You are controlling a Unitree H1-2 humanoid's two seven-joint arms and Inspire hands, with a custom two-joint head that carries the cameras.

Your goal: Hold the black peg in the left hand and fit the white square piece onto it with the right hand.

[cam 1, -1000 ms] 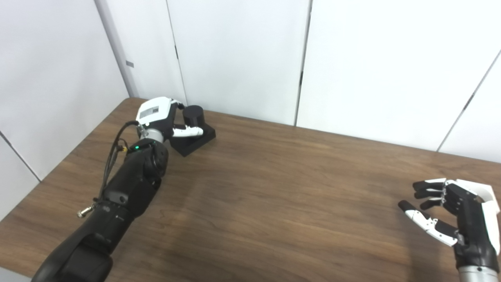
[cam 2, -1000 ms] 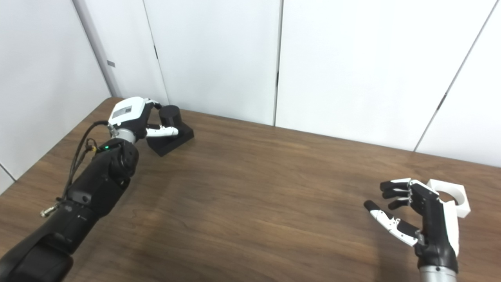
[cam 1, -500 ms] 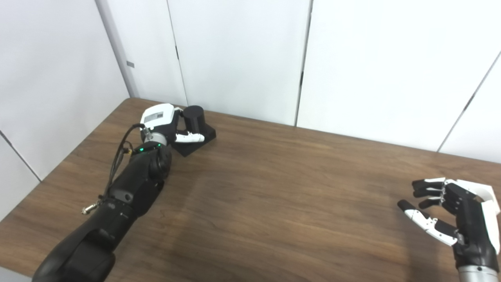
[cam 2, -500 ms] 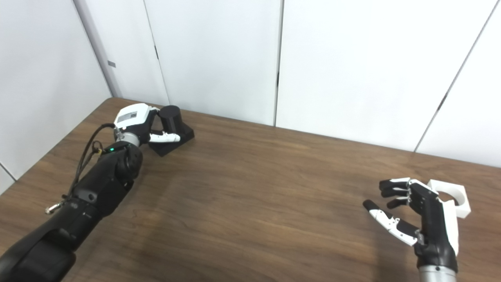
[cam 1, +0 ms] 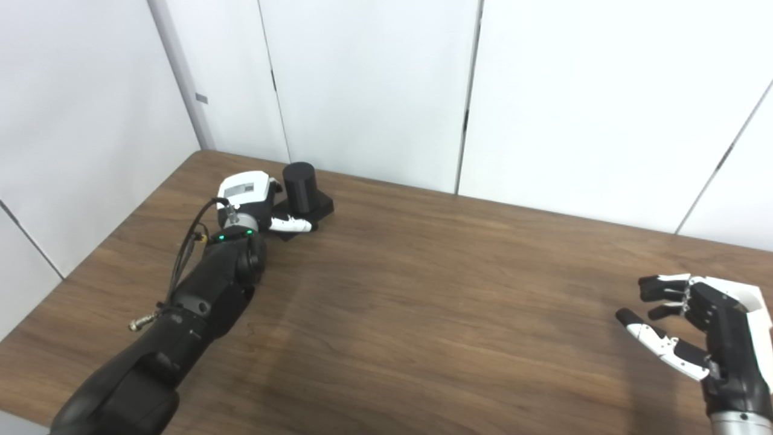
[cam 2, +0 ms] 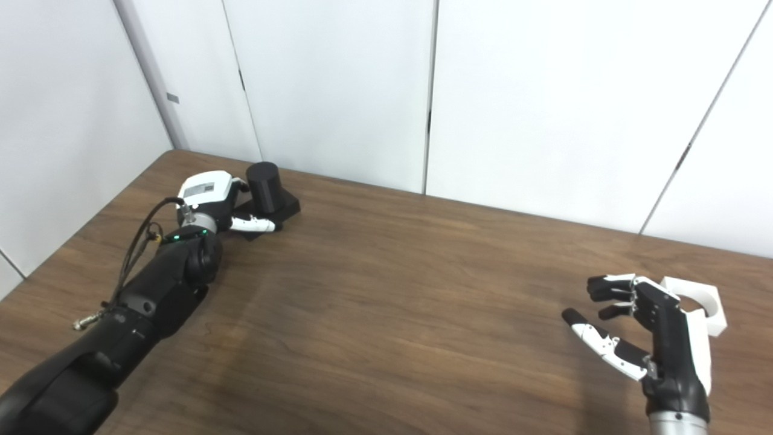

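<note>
A dark wood-grain table [cam 1: 423, 314] meets white wall panels [cam 1: 374, 84]. The left hand [cam 1: 250, 196] is open beside the black cylindrical peg on its square base [cam 1: 300, 188]. The right hand [cam 2: 649, 326] is spread, empty — only the right eye view shows the white square piece with a round hole [cam 2: 703, 305] just behind it.

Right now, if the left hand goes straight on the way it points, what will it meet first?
Probably the black peg: the left hand points at it from close by, thumb beside its base. Whether they touch is unclear.

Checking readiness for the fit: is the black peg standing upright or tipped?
Upright. The black peg stands on its square base, round top facing up, beside the left hand.
</note>
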